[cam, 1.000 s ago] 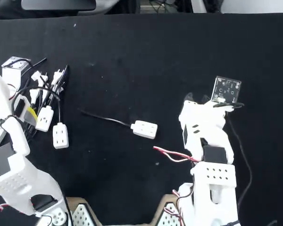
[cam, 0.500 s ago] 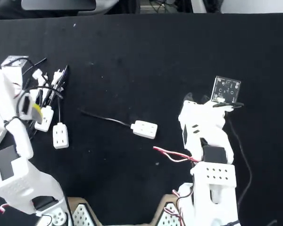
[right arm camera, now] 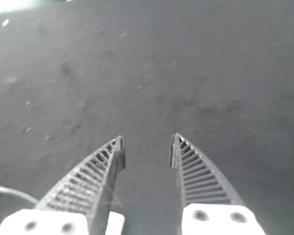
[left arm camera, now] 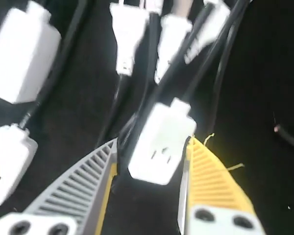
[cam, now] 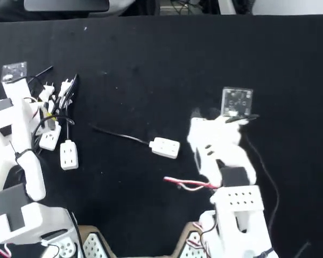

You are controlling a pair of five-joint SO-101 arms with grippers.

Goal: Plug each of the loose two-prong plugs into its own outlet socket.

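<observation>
Left gripper straddles an outlet socket in the cord tangle at the high view's left edge, jaws not yet clamped. If I close here, I risk pinching neighbouring cords and dragging the whole pile. Right gripper hangs part-open over the bare desk.

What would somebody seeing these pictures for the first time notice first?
The tangle of white plugs and sockets on black cords at the left side of the black table draws the eye first, with the left gripper straddling one white socket block in it. Next comes the lone socket lying at the table's middle, beside the arm whose right gripper is open over bare table.
</observation>
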